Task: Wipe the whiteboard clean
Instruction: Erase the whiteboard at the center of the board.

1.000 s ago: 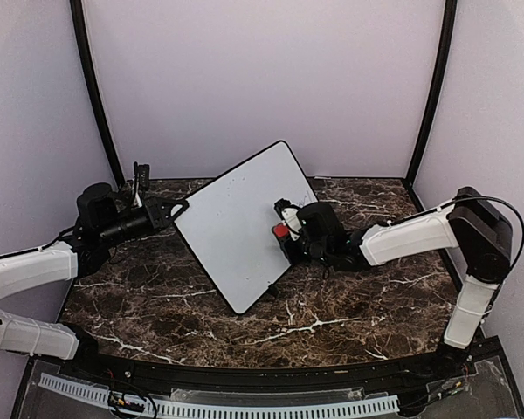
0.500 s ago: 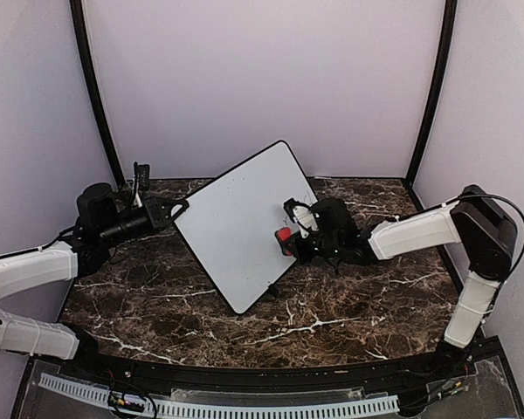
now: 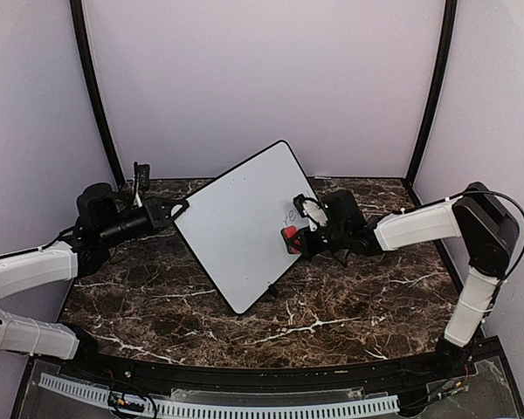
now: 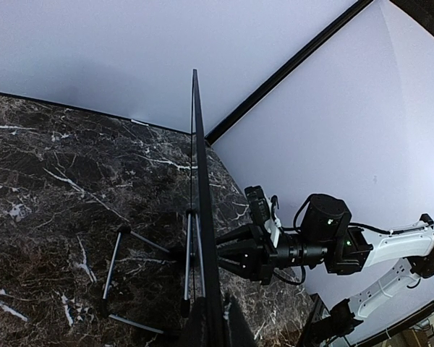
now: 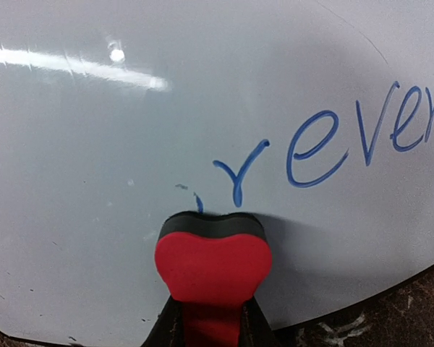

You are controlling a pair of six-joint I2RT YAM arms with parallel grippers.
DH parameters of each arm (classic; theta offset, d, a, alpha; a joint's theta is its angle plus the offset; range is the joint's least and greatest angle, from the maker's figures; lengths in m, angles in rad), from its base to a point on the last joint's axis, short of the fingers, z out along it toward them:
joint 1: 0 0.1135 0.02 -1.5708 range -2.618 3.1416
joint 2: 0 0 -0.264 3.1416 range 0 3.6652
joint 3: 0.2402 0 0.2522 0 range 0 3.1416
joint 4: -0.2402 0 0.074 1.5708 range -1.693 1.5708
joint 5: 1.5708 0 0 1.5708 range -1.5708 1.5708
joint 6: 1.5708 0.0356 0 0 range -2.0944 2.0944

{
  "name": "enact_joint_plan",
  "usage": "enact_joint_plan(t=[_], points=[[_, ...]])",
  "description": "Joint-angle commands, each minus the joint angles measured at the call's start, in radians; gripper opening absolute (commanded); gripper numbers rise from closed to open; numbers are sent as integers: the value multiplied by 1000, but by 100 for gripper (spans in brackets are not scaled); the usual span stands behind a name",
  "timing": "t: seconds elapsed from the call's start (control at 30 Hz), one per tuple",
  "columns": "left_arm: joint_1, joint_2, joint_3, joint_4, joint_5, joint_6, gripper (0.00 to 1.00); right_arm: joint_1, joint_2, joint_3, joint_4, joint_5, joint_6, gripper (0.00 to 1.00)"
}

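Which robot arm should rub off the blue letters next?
Right. The right pincer holds the red eraser against the whiteboard beside the blue letters; the left pincer grips the board's edge.

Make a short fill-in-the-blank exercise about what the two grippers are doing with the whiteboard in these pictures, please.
1. The right gripper presses a ____ eraser against the whiteboard.
2. The handwriting beside the eraser is ____ in colour.
3. The left gripper is ____ (open or shut) on the whiteboard's edge.
Missing words: red; blue; shut.
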Motion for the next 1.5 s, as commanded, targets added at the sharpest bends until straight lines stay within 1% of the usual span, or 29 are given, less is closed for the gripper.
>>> enact_joint_plan(t=[0.0, 0.2, 0.33, 0.43, 0.73, 0.93, 1.1, 1.27, 1.47], points=[[-20, -36, 12, 148, 106, -28, 0, -15, 5, 90, -41, -33, -4, 18], [-20, -35, 12, 147, 105, -25, 0, -25, 44, 214, -119, -47, -36, 18], [-20, -36, 12, 144, 101, -22, 0, -38, 70, 240, -136, -59, -37, 18], [-20, -36, 12, 142, 100, -20, 0, -51, 81, 221, -150, -73, -37, 18], [-20, -32, 12, 146, 103, -24, 0, -57, 29, 50, -129, -101, -27, 18], [-20, -27, 12, 148, 106, -27, 0, -57, 10, 19, -124, -99, -22, 18], [-20, -29, 12, 148, 103, -26, 0, -44, 13, 48, -115, -120, -35, 17], [-20, -29, 12, 148, 104, -26, 0, -25, 24, 132, -135, -120, -55, 18], [-20, -35, 10, 146, 101, -24, 0, -26, 46, 189, -166, -84, -60, 18]])
